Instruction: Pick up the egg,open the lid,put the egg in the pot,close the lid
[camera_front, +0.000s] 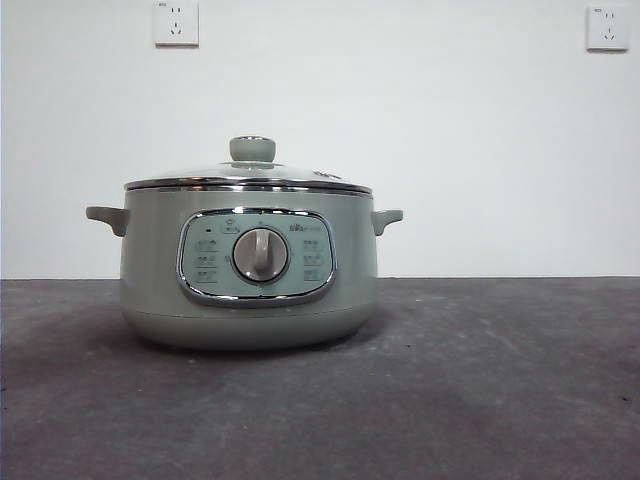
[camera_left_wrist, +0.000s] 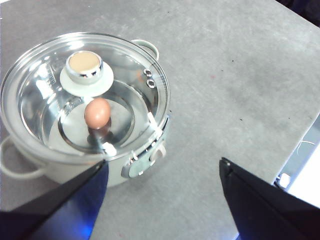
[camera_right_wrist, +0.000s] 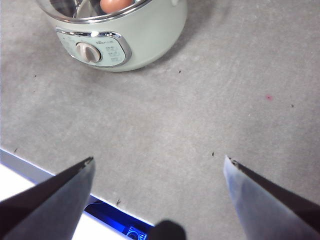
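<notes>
Left gripper (camera_left_wrist: 162, 167) spread wide, egg (camera_left_wrist: 97, 112) beyond it inside lidded pot (camera_left_wrist: 75, 170)

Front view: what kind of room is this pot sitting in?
Probably a robot test room, not a real kitchen. The pot stands alone on a plain grey table before a bare white wall with two power sockets. The egg sits inside under the lid.

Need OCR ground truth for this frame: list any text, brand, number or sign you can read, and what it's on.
Nothing can be read.
Pot control panel: a brand mark above the dial and small button labels on either side, all too blurred to read.
Two wall sockets: a tiny mark at the top left corner of each, too small to read.
Lid, egg: no text visible.
</notes>
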